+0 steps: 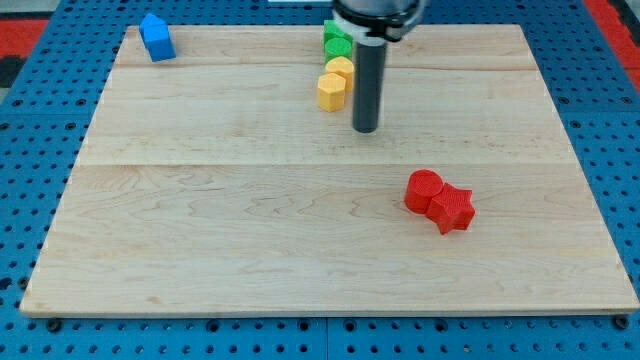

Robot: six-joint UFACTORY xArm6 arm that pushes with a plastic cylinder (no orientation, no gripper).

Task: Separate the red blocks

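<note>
Two red blocks sit touching each other at the view's lower right: a red round block on the left and a red star-shaped block on the right. My tip is at the end of the dark rod, near the top centre. It stands above and to the left of the red blocks, well apart from them, and just right of the yellow blocks.
Two yellow blocks lie close together left of the rod, with green blocks just above them at the board's top edge. Two blue blocks sit at the top left corner. The wooden board lies on a blue pegboard.
</note>
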